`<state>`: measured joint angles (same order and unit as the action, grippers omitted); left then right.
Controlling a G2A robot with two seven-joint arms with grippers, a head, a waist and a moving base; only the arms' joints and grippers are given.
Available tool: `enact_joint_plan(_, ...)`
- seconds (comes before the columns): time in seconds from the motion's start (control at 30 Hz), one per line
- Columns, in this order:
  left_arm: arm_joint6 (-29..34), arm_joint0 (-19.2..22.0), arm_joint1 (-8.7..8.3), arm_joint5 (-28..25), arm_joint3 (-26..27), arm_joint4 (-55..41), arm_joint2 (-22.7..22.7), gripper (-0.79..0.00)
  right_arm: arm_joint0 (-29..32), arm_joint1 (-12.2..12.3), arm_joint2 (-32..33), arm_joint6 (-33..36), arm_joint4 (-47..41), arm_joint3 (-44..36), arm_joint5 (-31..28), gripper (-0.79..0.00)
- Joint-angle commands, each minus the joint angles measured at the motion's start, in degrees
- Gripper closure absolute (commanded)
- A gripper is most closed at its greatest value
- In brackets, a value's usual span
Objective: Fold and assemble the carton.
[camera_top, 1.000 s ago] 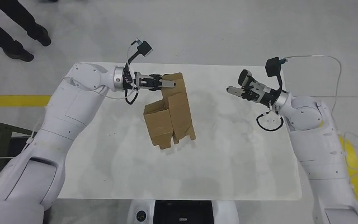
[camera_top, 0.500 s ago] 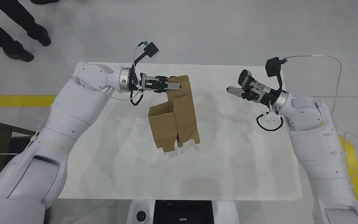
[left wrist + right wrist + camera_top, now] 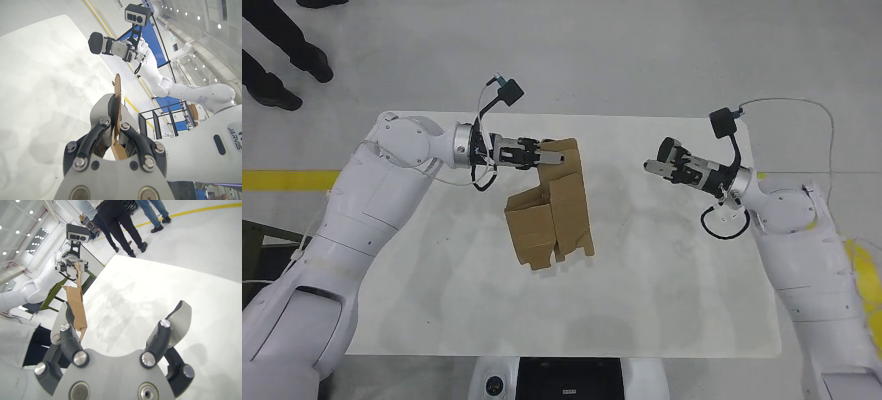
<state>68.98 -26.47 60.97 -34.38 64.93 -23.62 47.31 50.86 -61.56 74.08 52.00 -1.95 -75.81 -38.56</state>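
Note:
A flattened brown carton (image 3: 550,210) hangs above the middle of the white table (image 3: 662,290), its panels and flaps partly unfolded. My left gripper (image 3: 554,154) is shut on the carton's far upper edge; in the left wrist view the cardboard edge (image 3: 117,98) is pinched between the two fingers. Seen from the right wrist, the carton (image 3: 76,306) dangles edge-on from that gripper. My right gripper (image 3: 652,166) is held over the table to the right of the carton, open and holding nothing, a clear gap away from it.
The table's right half and front lie bare. People stand on the floor beyond the table's far left corner (image 3: 121,228). A yellow floor line (image 3: 282,180) runs past the left side.
The left gripper carried the carton a little to the right, then eased back slightly. The right gripper shifted slightly left, toward the carton.

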Motion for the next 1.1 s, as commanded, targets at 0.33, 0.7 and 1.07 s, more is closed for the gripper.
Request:
enact_joint_plan(0.33, 0.7, 3.1, 2.62, -0.2, -1.6, -4.9, -5.1, 0.0, -4.1, -1.3, -8.8, 13.5, -15.7, 0.7, 5.3, -0.785)
enact_joint_plan(0.7, -0.8, 5.5, 5.22, -1.7, -6.5, -9.0, -9.1, 0.0, -5.7, -2.2, -13.1, 16.2, -19.3, 0.6, 4.4, -0.357)
enact_joint_plan(1.07, -0.5, 6.7, 6.36, -1.4, -8.4, -10.3, -10.8, 0.0, -7.1, -2.7, -15.1, 16.7, -20.0, 1.6, 3.7, -0.145)
